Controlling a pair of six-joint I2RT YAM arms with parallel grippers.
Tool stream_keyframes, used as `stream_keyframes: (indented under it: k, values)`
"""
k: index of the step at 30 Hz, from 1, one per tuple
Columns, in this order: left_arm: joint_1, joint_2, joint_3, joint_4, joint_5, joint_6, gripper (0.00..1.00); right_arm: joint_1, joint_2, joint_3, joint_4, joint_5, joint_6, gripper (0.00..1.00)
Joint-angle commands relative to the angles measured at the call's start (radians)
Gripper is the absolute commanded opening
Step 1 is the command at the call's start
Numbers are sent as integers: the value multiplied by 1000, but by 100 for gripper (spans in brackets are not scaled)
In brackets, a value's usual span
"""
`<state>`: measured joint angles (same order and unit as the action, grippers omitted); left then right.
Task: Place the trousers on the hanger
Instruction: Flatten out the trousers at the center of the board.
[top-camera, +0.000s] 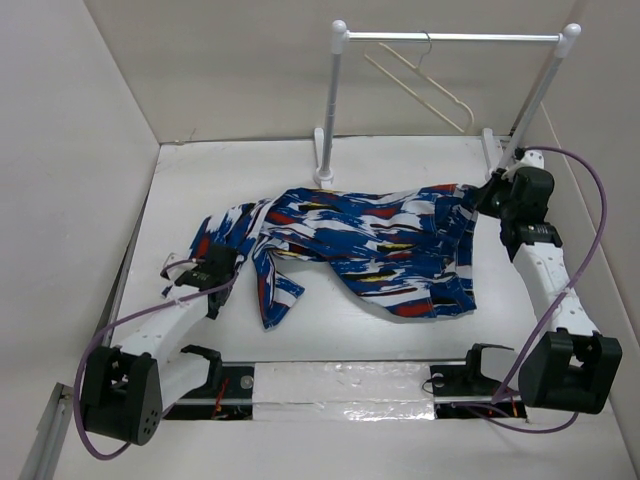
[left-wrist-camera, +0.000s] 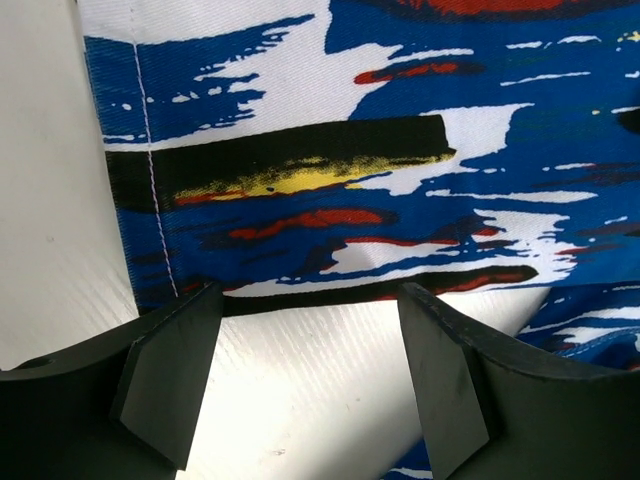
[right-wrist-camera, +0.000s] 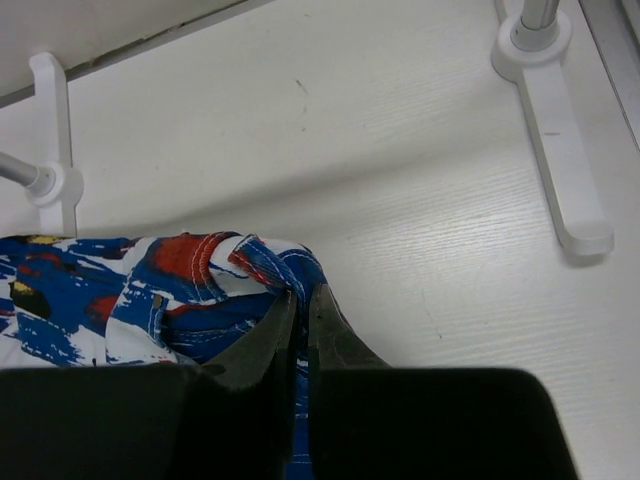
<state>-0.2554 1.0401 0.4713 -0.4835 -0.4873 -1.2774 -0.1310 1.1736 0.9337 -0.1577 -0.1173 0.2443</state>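
Note:
The blue trousers (top-camera: 370, 245) with white, red, black and yellow streaks lie spread across the middle of the table. My right gripper (top-camera: 480, 197) is shut on their right-hand waistband corner (right-wrist-camera: 255, 270), the fabric pinched between the fingers. My left gripper (top-camera: 222, 262) is open at the trousers' left end; in the left wrist view its fingertips reach just over the leg's long side edge, near the hem (left-wrist-camera: 330, 290). The cream-white hanger (top-camera: 425, 85) hangs by its metal hook from the rail at the back.
The tall white two-post rail stand (top-camera: 335, 110) is at the back, its feet (right-wrist-camera: 560, 150) on the table close to my right gripper. White walls enclose the table on the left, back and right. Cables loop beside both arms.

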Motion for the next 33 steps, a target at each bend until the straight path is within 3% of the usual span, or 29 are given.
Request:
stream_keyframes:
  k: [1, 4, 7, 9, 10, 12, 13, 16, 23, 28, 30, 33]
  values:
    - [4, 34, 47, -81, 6, -83, 67, -28, -19, 7, 116, -53, 15, 0]
    - [4, 136, 58, -11, -13, -70, 60, -38, -15, -2, 141, -71, 15, 0]
    - [4, 260, 82, 71, -4, -33, 37, -38, -11, 1, 139, -68, 15, 0]
    - [4, 346, 116, 75, -26, -17, 28, -38, -14, 2, 132, -62, 13, 0]
    - [4, 371, 125, 83, -30, -2, 14, -38, -15, 2, 129, -58, 13, 0]
    - [4, 431, 147, 105, -17, 53, 8, -38, -23, 1, 129, -51, 13, 0]
    - [4, 443, 167, 102, -14, 56, 0, -38, -26, 1, 129, -51, 13, 0]
    - [4, 427, 194, 91, -36, 79, 0, -38, -37, -1, 129, -55, 13, 0]
    - [4, 91, 233, 71, -120, 226, 0, -38, -54, 2, 126, -56, 16, 0]
    - [4, 57, 236, 42, -79, 302, 0, -47, -68, -7, 129, -77, 21, 0]
    - [4, 46, 233, 2, -65, 267, 0, -47, -75, -4, 119, -79, 23, 0]
    - [4, -76, 250, -4, -117, 272, 0, -47, -95, 5, 100, -70, 24, 0]
